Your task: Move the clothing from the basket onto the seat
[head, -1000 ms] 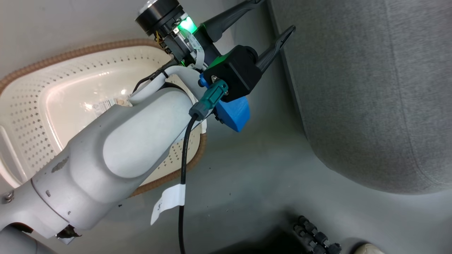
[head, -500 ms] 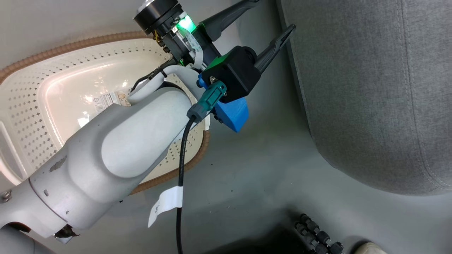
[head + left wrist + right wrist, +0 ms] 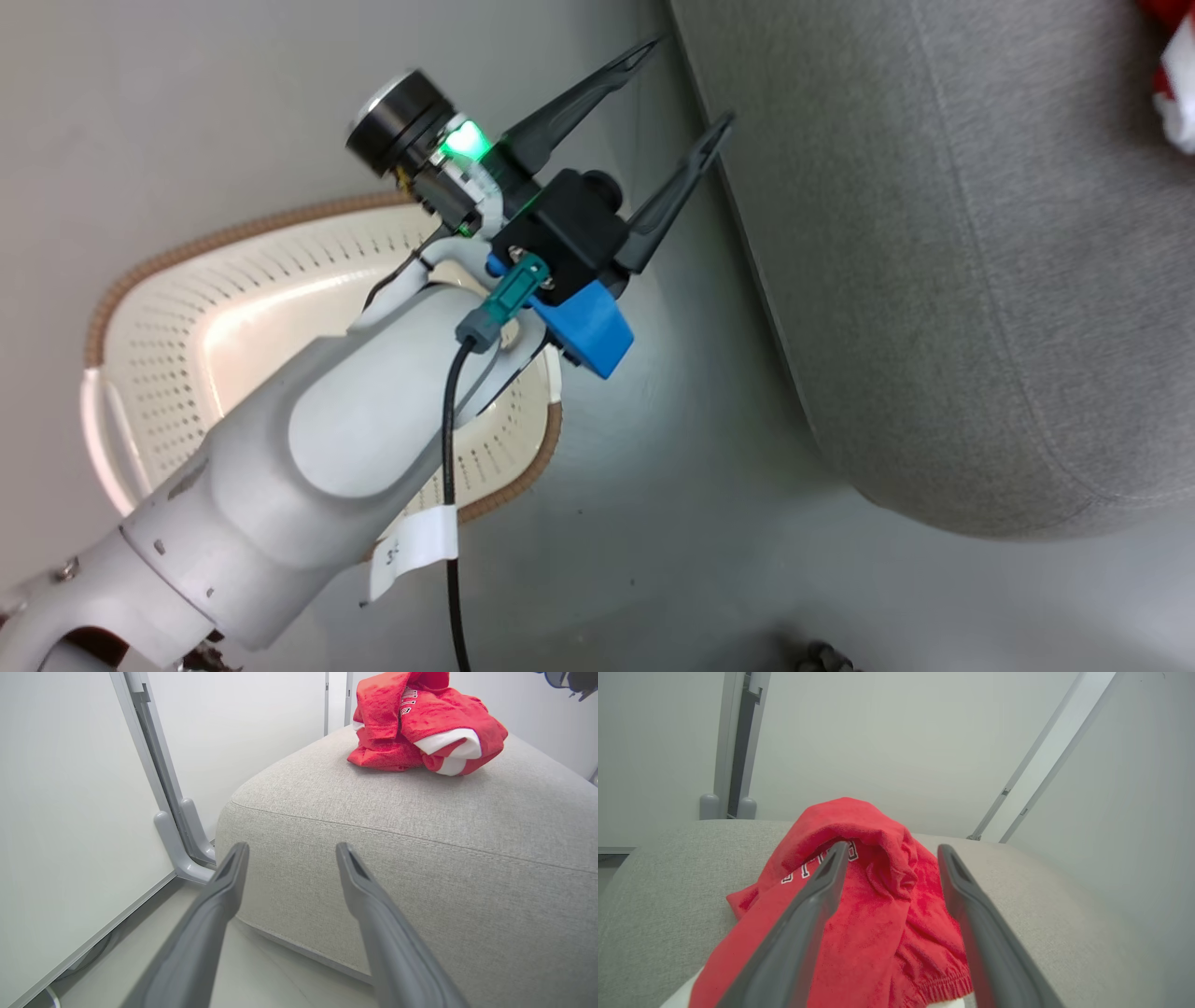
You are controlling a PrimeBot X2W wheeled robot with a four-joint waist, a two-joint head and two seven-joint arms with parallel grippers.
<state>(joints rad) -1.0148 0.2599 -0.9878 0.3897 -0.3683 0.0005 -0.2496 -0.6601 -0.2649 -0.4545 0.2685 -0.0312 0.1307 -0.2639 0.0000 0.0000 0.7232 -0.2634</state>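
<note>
clothing (image 3: 420,723): one red heap on one seat (image 3: 420,826)

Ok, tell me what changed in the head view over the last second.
Mostly the camera shifted: the whole picture slid, bringing a bit of the clothing on the seat into the corner. The left tool stayed open and empty beside the seat; the basket did not move.

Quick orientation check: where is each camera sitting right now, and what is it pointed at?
Head view: from the head, looking down at the floor, basket left, seat right; left forearm and open left gripper show.
Left wrist view: low beside the seat, facing its corner; own two fingers show.
Right wrist view: over the seat, facing the clothing; open right gripper frames it.
Shared: both wrist views show the clothing lying on the seat.
</note>
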